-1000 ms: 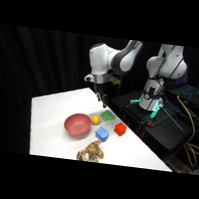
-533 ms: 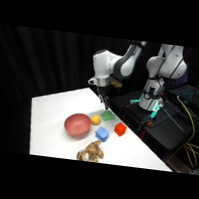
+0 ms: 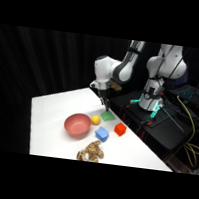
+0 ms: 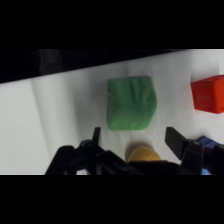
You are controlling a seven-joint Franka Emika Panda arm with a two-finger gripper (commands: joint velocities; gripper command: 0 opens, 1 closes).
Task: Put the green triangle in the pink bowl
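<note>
1. The white table [image 3: 49, 126] is seen to carry everything; the arm is reached over its far side, with the gripper [image 3: 107, 104] hung just above the green triangle [image 3: 108, 116]; in the wrist view the gripper [image 4: 135, 137] is spread wide, its two fingers standing apart and nothing held between them.
2. The pink bowl [image 3: 77, 125] is placed to the left of the blocks and nearer the camera, near the green triangle [image 4: 131, 102] but apart from it; it appears empty.
3. A brownish lump [image 3: 91, 152] is set at the near edge, clear of the likely path.
4. The blue block [image 3: 102, 134] and the red cube [image 3: 120, 129] lie nearer than the triangle and apart from it.
5. A yellow ball [image 3: 95, 119] is found between bowl and triangle, just beside the triangle.
6. The approach is judged to be the step in hand; the fingers should be lowered straight either side of the triangle and centred; the ball should not be nudged; closure is best made on flat faces, since a wedge may slip.
</note>
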